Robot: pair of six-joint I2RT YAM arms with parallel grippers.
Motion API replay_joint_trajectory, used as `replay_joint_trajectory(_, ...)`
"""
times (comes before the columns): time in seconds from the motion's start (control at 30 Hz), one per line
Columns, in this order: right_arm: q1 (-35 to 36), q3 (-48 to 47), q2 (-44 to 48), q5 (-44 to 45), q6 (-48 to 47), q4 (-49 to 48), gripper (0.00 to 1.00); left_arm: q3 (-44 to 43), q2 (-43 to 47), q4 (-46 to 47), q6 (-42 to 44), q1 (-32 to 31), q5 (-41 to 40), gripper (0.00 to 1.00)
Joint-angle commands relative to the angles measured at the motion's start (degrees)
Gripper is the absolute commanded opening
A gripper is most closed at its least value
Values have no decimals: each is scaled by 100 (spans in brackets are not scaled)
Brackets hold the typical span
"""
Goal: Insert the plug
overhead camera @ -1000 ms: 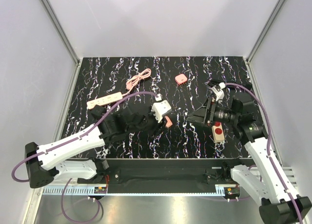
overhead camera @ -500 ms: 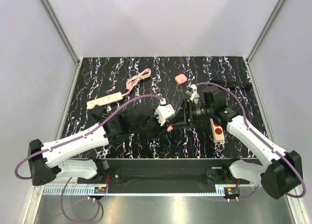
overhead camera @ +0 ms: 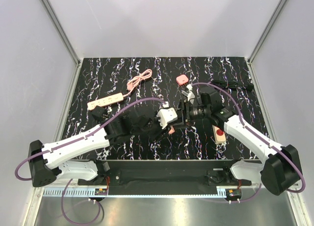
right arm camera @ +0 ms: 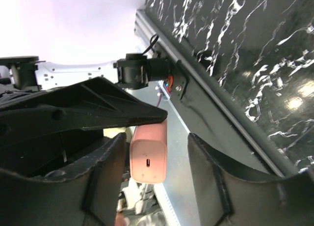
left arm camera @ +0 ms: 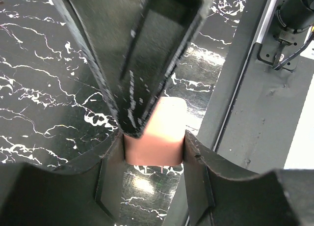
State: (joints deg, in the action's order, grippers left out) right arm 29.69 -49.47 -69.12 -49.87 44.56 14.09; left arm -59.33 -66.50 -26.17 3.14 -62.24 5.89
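Observation:
The plug (overhead camera: pixel 171 130) is a salmon-pink rounded-square block with a small slot in its end face (right arm camera: pixel 148 159). My left gripper (overhead camera: pixel 168 126) is shut on it and holds it above the table near the front middle; both pads press its sides in the left wrist view (left arm camera: pixel 153 148). My right gripper (overhead camera: pixel 178 119) is open and faces the left one. Its jaws stand on either side of the plug's free end (right arm camera: pixel 154 174), with a gap on the right side. One right finger (left arm camera: pixel 142 54) lies over the plug (left arm camera: pixel 164 123).
A beige power strip (overhead camera: pixel 105 101) lies at the left. A coiled pink cable (overhead camera: pixel 139 80) and a small pink piece (overhead camera: pixel 182 79) lie at the back. A beige block with a red button (overhead camera: pixel 219 134) sits at the right. A black cable (overhead camera: pixel 235 86) lies at the back right.
My right arm has swung left from the red-button block to the left gripper, and its open jaws now straddle the plug. My left gripper stayed in place and keeps the plug.

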Motion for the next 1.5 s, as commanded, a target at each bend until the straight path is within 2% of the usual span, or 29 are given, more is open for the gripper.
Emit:
replay_joint_trajectory(0.0,142,131,-5,-322,176,-476,57,-175,-38,341,143,-25,70,0)
replay_joint_trajectory(0.1,186,262,100,-427,124,-477,56,-184,-39,376,143,-17,184,0)
replay_joint_trajectory(0.17,177,368,223,-419,115,-468,49,-202,-56,394,152,-25,193,0)
replay_joint_trajectory(0.2,177,412,267,-384,123,-477,32,-210,-73,411,170,-25,193,0)
replay_joint_trajectory(0.23,177,403,337,-349,141,-486,20,-219,-82,411,170,-34,193,0)
replay_joint_trajectory(0.27,186,412,364,-340,159,-486,7,-263,-100,411,161,-25,158,7)
replay_joint_trajectory(0.3,177,403,391,-331,167,-495,0,-289,-117,420,152,-34,97,18)
replay_joint_trajectory(0.37,177,377,540,-95,168,-451,0,-351,-91,411,143,-34,9,51)
replay_joint_trajectory(0.4,169,325,592,37,133,-390,0,-369,-65,420,161,-34,-9,99)
replay_joint_trajectory(0.5,81,-25,707,669,-323,320,0,-448,49,376,231,-34,-167,99)
replay_joint_trajectory(0.53,20,-140,655,1141,-690,584,0,-465,84,350,266,-34,-193,99)
replay_joint_trajectory(0.67,-708,-571,462,1988,-1431,1751,0,-711,278,288,371,-34,-561,99)
replay_joint_trajectory(0.73,-990,-896,339,2749,-1781,2158,0,-1043,182,210,477,-34,-1026,99)
replay_joint_trajectory(0.8,-1202,-1283,224,3322,-2159,2738,0,-1273,68,165,644,-34,-1852,99)
replay_joint_trajectory(0.83,-1229,-1423,76,3908,-2266,2922,0,-1439,-72,191,723,-17,-2377,99)
replay_joint_trajectory(0.97,-1273,-1925,-294,5239,-2758,3407,0,-1494,-407,393,1013,-25,-2927,99)
replay_joint_trajectory(1.03,-1299,-1996,-530,5914,-3145,3416,0,-1232,-373,629,952,-25,-2491,99)
replay_joint_trajectory(1.1,-1343,-2136,-742,6233,-3548,3513,0,-976,-268,876,716,-25,-2146,99)
replay_joint_trajectory(1.17,-1492,-2268,-1050,6568,-3708,3610,0,-677,-188,1053,338,-17,-2109,99)
replay_joint_trajectory(1.23,-1685,-2365,-1295,6560,-3857,3549,0,-1060,-389,399,-257,27,-2433,99)
replay_joint_trajectory(1.3,-1774,-2444,-1602,6560,-3980,3434,0,-1212,-347,140,-628,290,-2217,99)
replay_joint_trajectory(1.4,-1949,-2637,-1954,6438,-4234,3434,0,-932,-66,445,-1410,1010,-839,99)
replay_joint_trajectory(1.43,-2019,-2681,-2008,6324,-4271,3425,0,-775,66,638,-1821,1212,-104,99)
replay_joint_trajectory(1.47,-2177,-2708,-2035,6218,-4297,3338,0,-695,102,709,-1982,1545,147,99)
